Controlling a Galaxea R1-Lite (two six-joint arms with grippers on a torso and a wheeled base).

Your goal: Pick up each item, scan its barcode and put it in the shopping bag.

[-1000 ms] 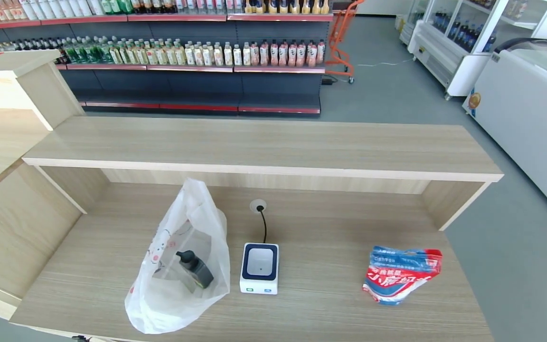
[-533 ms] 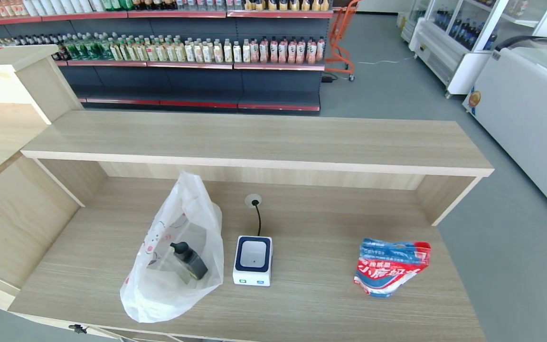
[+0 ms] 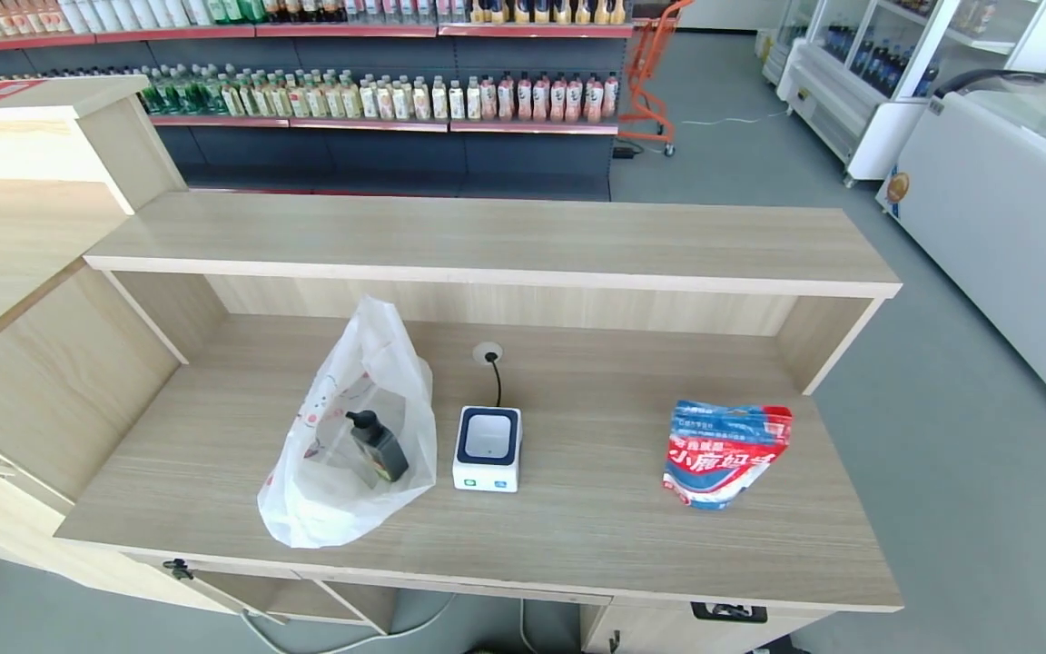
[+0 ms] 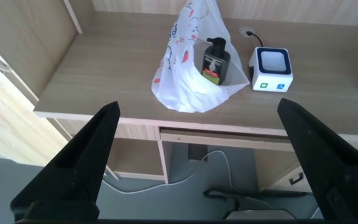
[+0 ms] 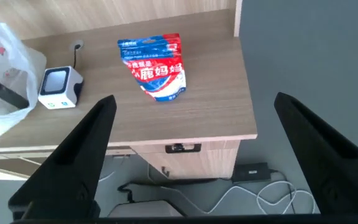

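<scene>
A white plastic shopping bag (image 3: 341, 472) stands on the left of the wooden counter (image 3: 577, 527), with a dark pump bottle (image 3: 378, 447) inside it. Right of the bag is the white barcode scanner (image 3: 488, 448), its cable running to a hole behind it. A red, white and blue pouch (image 3: 723, 451) stands upright at the counter's right. My left gripper (image 4: 194, 168) hangs open above and in front of the counter edge, facing the bag (image 4: 185, 81). My right gripper (image 5: 194, 158) is open too, off the counter's front, facing the pouch (image 5: 156, 67).
A raised shelf (image 3: 487, 241) runs along the counter's back, with side walls at both ends. Cables (image 4: 210, 180) hang under the counter's front. Behind stand shelves of bottles (image 3: 378, 95); a chest freezer (image 3: 1004, 209) is on the right.
The whole head view has shifted as the camera drew back, so the counter's front edge shows. The bag, scanner and pouch have kept their places.
</scene>
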